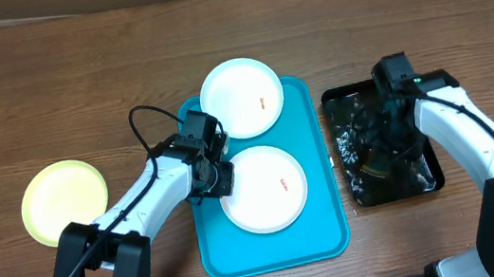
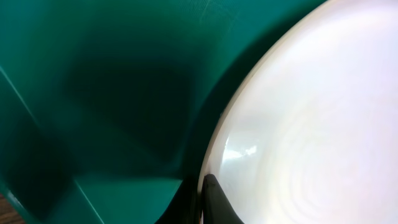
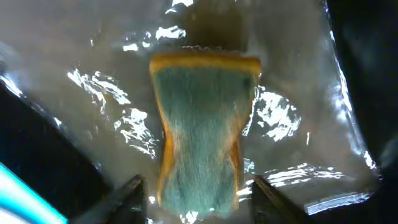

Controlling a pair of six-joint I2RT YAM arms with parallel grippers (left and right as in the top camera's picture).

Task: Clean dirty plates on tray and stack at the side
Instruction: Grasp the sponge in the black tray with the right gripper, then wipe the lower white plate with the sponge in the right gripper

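Plates [image 1: 279, 201] number three: two white, the far plate [image 1: 242, 98] and the near plate [image 1: 263, 189], lie on the tray [image 1: 331, 233], while the yellow-green plate [image 1: 65, 201] sits on the desk [image 1: 48, 79] to the left, so probably one is done, two remain. Your left hand [image 1: 217, 176] meets the near plate's rim; whether it grips, you cannot tell. Your right hand [image 3: 196, 193] spreads open astride the one sponge [image 3: 202, 124].

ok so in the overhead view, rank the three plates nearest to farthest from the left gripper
1. Lower white plate, on the tray, its left rim right at the left gripper.
2. Upper white plate, at the tray's far end.
3. Yellow plate, off the tray, far left.
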